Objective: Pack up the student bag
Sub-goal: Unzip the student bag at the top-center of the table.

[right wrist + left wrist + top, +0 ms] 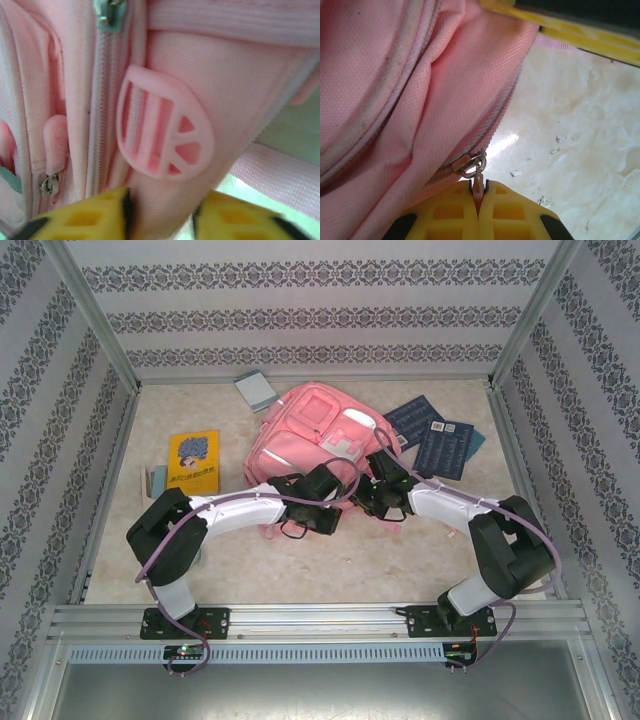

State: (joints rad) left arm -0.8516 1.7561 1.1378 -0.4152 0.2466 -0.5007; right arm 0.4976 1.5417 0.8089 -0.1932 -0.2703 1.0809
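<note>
The pink student bag (pixel 310 430) lies in the middle of the table, front pockets up. My left gripper (pixel 340 480) is at its near edge. In the left wrist view the left gripper (pixel 479 192) is shut on the pink zipper pull (pixel 478 181), which hangs from a metal slider (pixel 470 165) on the bag's side seam (pixel 395 100). My right gripper (pixel 380 478) is at the bag's near right corner. In the right wrist view the right gripper (pixel 160 215) is closing on a fold of bag fabric (pixel 225 75) just below a pink plastic strap buckle (pixel 165 132).
A yellow book (pixel 194 462) lies left of the bag and a grey notebook (pixel 256 390) at the back. Two dark blue books (pixel 445 448) lie to the right. Patterned walls (pixel 60 420) enclose the table on three sides.
</note>
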